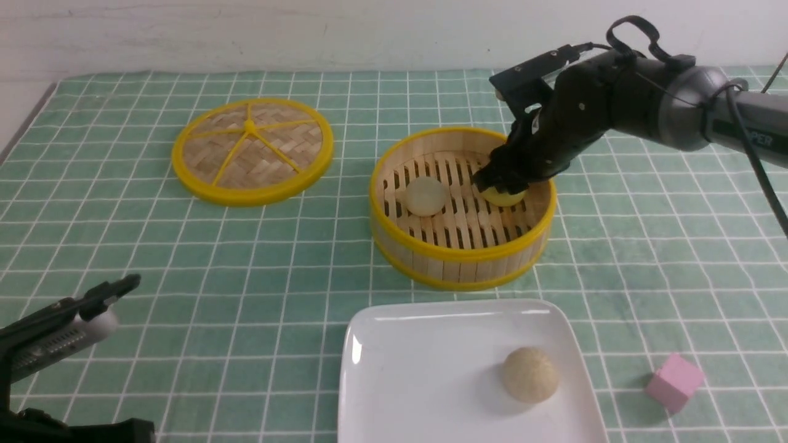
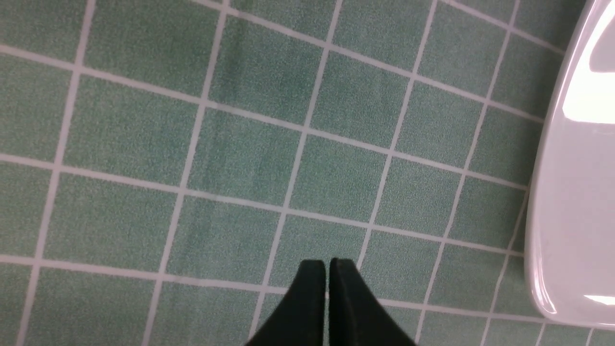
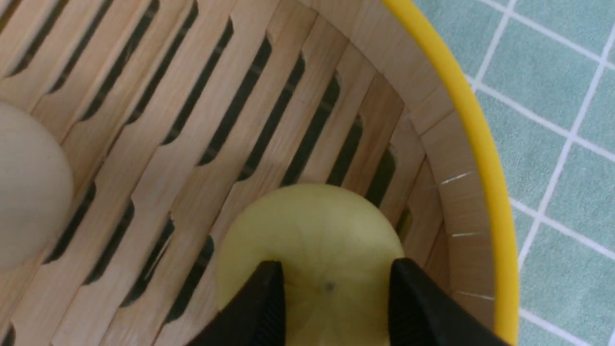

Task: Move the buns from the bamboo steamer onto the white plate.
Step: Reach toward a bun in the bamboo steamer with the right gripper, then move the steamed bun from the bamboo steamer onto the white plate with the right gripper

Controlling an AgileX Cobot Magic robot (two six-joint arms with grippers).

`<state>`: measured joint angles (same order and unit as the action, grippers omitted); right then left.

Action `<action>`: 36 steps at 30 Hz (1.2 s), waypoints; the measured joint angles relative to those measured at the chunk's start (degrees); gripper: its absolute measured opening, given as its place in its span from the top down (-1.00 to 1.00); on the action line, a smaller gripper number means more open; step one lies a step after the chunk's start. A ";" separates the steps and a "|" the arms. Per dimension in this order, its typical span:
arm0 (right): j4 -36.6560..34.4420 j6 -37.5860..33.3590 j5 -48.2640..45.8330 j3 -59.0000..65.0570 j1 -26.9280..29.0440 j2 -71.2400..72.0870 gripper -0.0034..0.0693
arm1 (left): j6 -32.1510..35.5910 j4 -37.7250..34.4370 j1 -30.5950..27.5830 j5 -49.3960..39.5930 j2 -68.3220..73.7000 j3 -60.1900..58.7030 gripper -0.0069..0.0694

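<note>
We have the right gripper [image 1: 506,179] down inside the bamboo steamer [image 1: 458,269], at the yellow bun [image 1: 506,196] on the right part of the slotted floor. Its fingers stand apart with the bun between them; we can't tell whether they're pinching it.

Cream-white bun [image 1: 425,196] sits on the steamer floor too, left of the yellow one, well apart from the fingers.

Left gripper [image 2: 327,263] is over the green grid-patterned tablecloth [image 2: 240,158], left of the white plate [image 1: 425,363]. Its fingers are pressed together or nearly so, just a hairline gap, holding nothing.

Plate is on the near side of the steamer, not touching it, near edge cut off in our front view. Tan-beige bun [image 1: 530,375] rests on the plate's right part.

Woven lid [image 1: 249,127] with yellow rim and spokes lies flat on the cloth, left of the steamer. Pink block [image 1: 675,382] is on the cloth, right of the plate.
</note>
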<state>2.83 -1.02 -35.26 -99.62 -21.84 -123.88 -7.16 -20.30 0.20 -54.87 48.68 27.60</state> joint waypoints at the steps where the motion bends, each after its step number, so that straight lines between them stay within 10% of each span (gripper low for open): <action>1: -0.08 0.00 -0.19 -0.06 -0.03 0.00 0.28 | 0.00 0.00 0.00 0.00 0.00 0.00 0.71; 5: -2.22 -0.21 -3.06 -0.25 -0.08 0.71 0.84 | 0.00 0.05 0.00 0.00 0.00 0.00 0.70; 20: -27.12 -10.37 -34.95 11.63 -0.98 29.51 0.87 | 0.00 0.16 0.00 0.00 0.00 0.00 0.68; 36: -32.14 -14.02 -6.00 40.40 -14.61 27.59 0.76 | 0.00 0.17 0.00 4.24 0.00 0.00 0.64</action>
<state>-29.31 -15.04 -41.25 -59.22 -36.45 -96.29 -7.16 -20.12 0.20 -50.64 48.68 27.60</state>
